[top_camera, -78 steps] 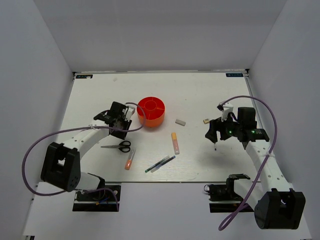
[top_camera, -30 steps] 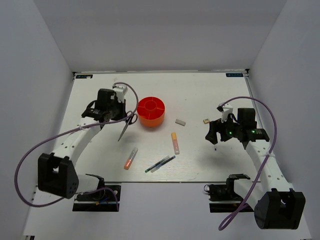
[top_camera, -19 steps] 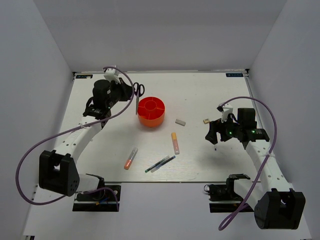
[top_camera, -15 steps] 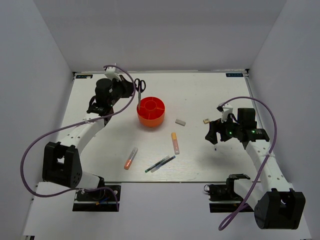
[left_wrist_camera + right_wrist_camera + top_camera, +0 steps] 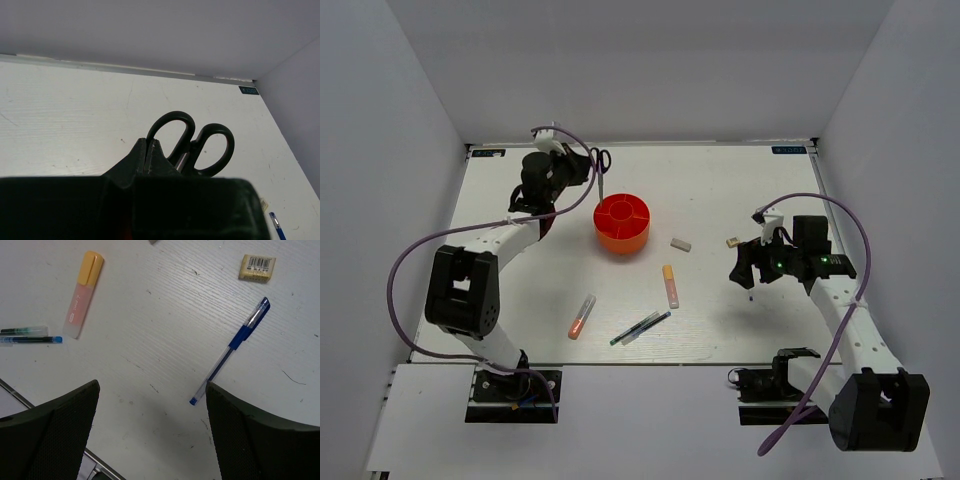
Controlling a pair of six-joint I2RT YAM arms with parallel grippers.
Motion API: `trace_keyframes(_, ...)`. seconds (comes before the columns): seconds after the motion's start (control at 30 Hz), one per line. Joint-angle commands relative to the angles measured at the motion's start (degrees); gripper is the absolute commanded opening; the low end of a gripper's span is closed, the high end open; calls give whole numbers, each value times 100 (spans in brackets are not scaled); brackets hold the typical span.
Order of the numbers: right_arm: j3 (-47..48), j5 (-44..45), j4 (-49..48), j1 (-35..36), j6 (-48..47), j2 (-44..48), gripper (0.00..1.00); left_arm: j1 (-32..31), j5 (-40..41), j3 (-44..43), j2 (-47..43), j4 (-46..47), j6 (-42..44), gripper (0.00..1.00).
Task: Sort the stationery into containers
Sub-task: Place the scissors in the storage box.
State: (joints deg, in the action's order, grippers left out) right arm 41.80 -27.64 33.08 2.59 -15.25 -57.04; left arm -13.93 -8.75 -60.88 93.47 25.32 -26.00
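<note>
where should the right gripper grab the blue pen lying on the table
Probably the middle of the blue-capped, clear-barrelled pen, coming straight down: it lies flat and slanted on the white table with bare space either side. The open right gripper would want a slight turn so it closes across the barrel.

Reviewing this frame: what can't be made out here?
Left wrist: scissors blades hidden behind left fingers.
Top: whether the blade tips sit inside the organiser, too small.
Top: blue pen largely covered by right gripper.
Right wrist: grey eraser cut off by top edge.
</note>
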Motion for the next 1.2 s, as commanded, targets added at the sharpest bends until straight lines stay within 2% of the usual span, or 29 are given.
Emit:
trace_keyframes(0.0, 188, -137, 6, -30, -66, -79, 88, 31, -21, -283, 66, 385, -81, 0)
trace_keyframes(0.27, 188, -128, 5, -30, -84, -123, 88, 13, -170, -249, 347, 579, -81, 0)
trace_keyframes(0.57, 188, -145, -12, -39, -101, -115, 89, -127, -320, 304, 400, 948, -46, 0)
trace_keyframes(0.77, 179, -154, 5, -39, -102, -88, 89, -259, -329, 454, 418, 966, 60, 4)
trace_keyframes(0.9, 179, -163, -12, -48, -110, -62, 89, -355, -329, 542, 339, 922, 209, 13)
trace_keyframes(1.03, 179, -181, 14, -57, -110, -53, 89, -382, -241, 683, 242, 878, 288, 36)
trace_keyframes(1.17, 179, -207, 23, -66, -102, -44, 89, -373, -188, 823, 110, 755, 385, 41)
